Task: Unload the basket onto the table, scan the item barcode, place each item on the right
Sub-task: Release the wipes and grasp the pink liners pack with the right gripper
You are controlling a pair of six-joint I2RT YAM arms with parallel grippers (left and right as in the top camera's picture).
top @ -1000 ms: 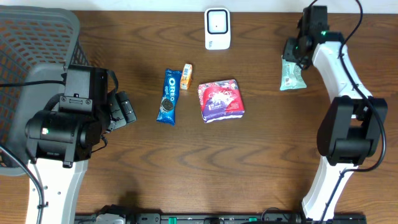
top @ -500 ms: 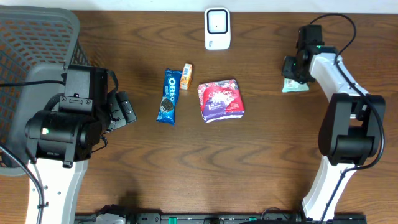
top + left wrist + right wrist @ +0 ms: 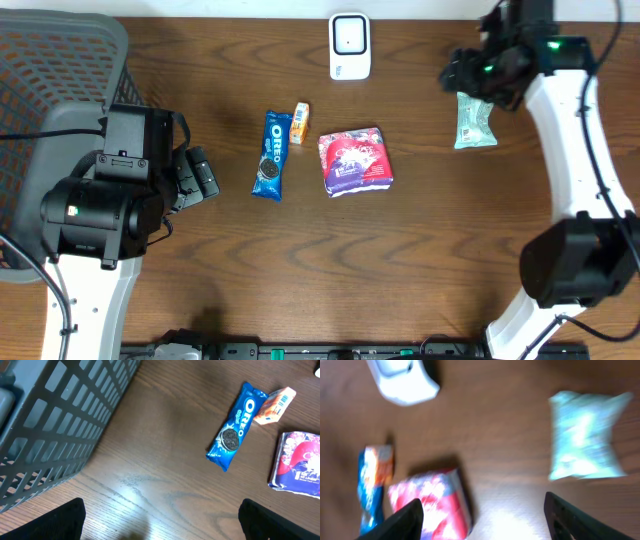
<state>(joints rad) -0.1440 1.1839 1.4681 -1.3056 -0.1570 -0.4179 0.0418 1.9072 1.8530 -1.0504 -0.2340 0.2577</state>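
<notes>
A pale green snack packet (image 3: pixel 473 122) lies flat on the table at the right; the right wrist view shows this packet (image 3: pixel 585 435) at upper right. My right gripper (image 3: pixel 470 72) hovers above and just left of it, open and empty (image 3: pixel 485 520). The white barcode scanner (image 3: pixel 349 46) stands at the back centre, and appears as a blurred scanner (image 3: pixel 402 377) at upper left. My left gripper (image 3: pixel 200 177) is open over bare wood (image 3: pixel 161 520) beside the basket.
A blue Oreo pack (image 3: pixel 273 155), a small orange packet (image 3: pixel 299 122) and a red and purple packet (image 3: pixel 355 160) lie mid-table. A dark mesh basket (image 3: pixel 50 70) fills the back left corner, close to the left arm.
My right gripper has opened and let go of the pale green packet, which now lies on the table. The arm has lifted and swung up and away. The left arm has not moved.
</notes>
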